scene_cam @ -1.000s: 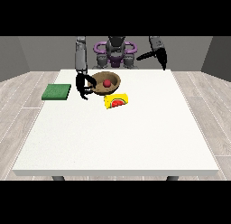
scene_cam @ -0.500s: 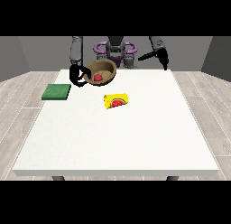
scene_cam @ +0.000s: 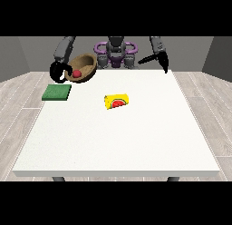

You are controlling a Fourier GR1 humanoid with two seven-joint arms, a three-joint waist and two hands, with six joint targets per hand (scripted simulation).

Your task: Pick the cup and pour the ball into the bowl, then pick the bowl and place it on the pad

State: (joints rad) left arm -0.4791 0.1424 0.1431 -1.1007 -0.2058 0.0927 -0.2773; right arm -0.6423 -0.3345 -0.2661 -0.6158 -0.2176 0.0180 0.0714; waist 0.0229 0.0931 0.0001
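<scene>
I see the hand at the view's left [scene_cam: 58, 70] curled round the tilted wooden bowl [scene_cam: 84, 65], red ball [scene_cam: 77, 73] inside, raised at one o'clock from the green pad [scene_cam: 56, 92]; the other hand's [scene_cam: 161, 61] fingers are spread open.

It looks like a bare test room rather than a home or kitchen, though little of it shows. Grey walls [scene_cam: 27, 54] rise behind the robot [scene_cam: 116, 49], pale plank flooring [scene_cam: 20, 97] spreads beneath, and one large white table [scene_cam: 136, 142] stands alone, stretching forward from the hand at the view's right [scene_cam: 156, 59].
</scene>
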